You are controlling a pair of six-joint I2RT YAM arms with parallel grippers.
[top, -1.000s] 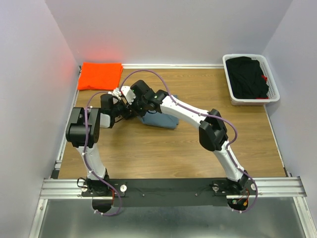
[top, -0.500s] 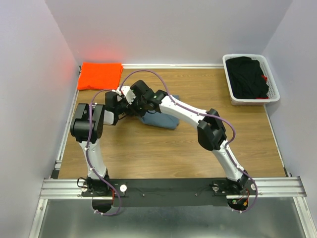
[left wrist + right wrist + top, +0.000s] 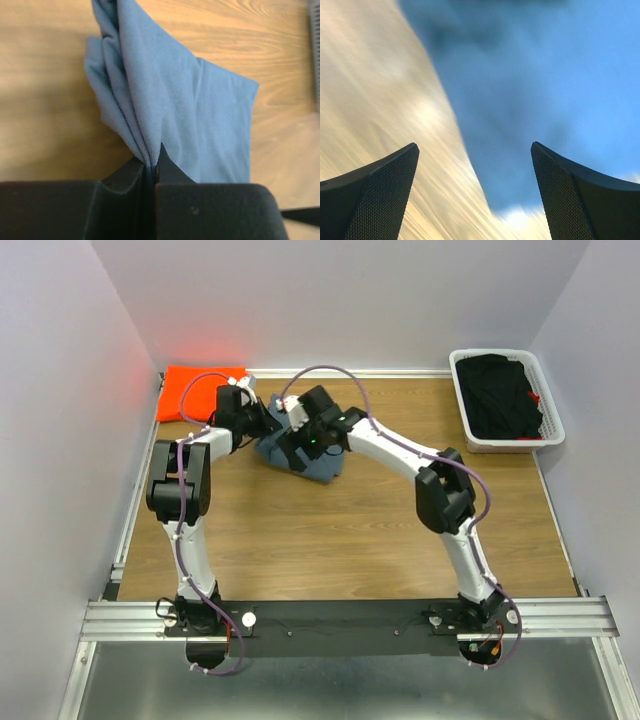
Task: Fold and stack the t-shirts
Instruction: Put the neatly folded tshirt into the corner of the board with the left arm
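A slate blue-grey t-shirt [image 3: 320,468] lies bunched on the wooden table [image 3: 330,540], left of the middle. My left gripper [image 3: 265,422] is shut on a gathered edge of it; in the left wrist view the blue cloth [image 3: 185,110] runs in folds into the closed left gripper [image 3: 152,167]. My right gripper [image 3: 292,440] hovers just over the same shirt, open. In the right wrist view the right gripper [image 3: 473,145] stands wide with nothing between its fingers, and the blurred blue shirt [image 3: 535,90] is below. The bright orange t-shirt [image 3: 200,390] lies folded at the back left corner.
A white basket [image 3: 458,390] holding dark clothes stands at the back right. Pale walls close in the table on three sides. Both arms reach across the table's left half and meet near the blue shirt.
My left gripper has moved back and shut on the blue shirt. My right gripper has opened and let go of the cloth.
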